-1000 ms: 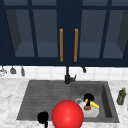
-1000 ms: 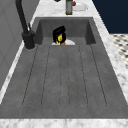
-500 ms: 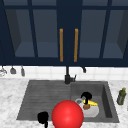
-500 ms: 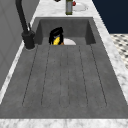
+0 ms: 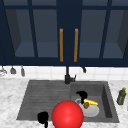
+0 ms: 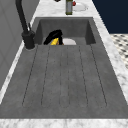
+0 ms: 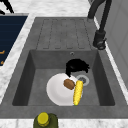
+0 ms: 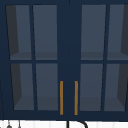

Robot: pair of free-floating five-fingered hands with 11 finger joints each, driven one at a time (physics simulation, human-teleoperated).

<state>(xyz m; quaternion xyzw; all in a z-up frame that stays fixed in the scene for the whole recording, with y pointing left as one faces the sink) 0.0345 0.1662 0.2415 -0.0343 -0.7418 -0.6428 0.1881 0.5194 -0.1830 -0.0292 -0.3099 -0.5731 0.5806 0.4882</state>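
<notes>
1. Right hand [image 5: 82,95] down in the sink basin [image 5: 106,100], at the far edge of the white plate [image 5: 92,111]; seen from the right side as a dark shape [image 7: 75,66] just behind the plate [image 7: 56,91], beside the drain [image 7: 83,79].
2. Fingers of that hand: cannot tell whether spread or curled; no clear grip on anything.
3. Left hand [image 5: 43,117] hanging in the air at the near left corner of the draining board [image 5: 45,96], holding nothing visible; finger pose likewise unclear.
4. Judged from how things lie: reach into the basin made, hand close to the food, but nothing lifted yet; corn and plate both resting in the basin.
5. Plate contents: yellow corn cob [image 7: 78,92] lying along the plate's faucet-side edge, partly over the rim; small brown piece [image 7: 69,84] touching it, on the plate.
6. From the left side, corn [image 6: 55,41] tucked just under the hand [image 6: 53,36], plate [image 6: 68,41] beside it.
7. Draining board bare of dishes; faucet [image 5: 67,76] at the back; olive bottle [image 5: 121,96] on the counter right of the basin; large red ball [image 5: 67,115] in front.
</notes>
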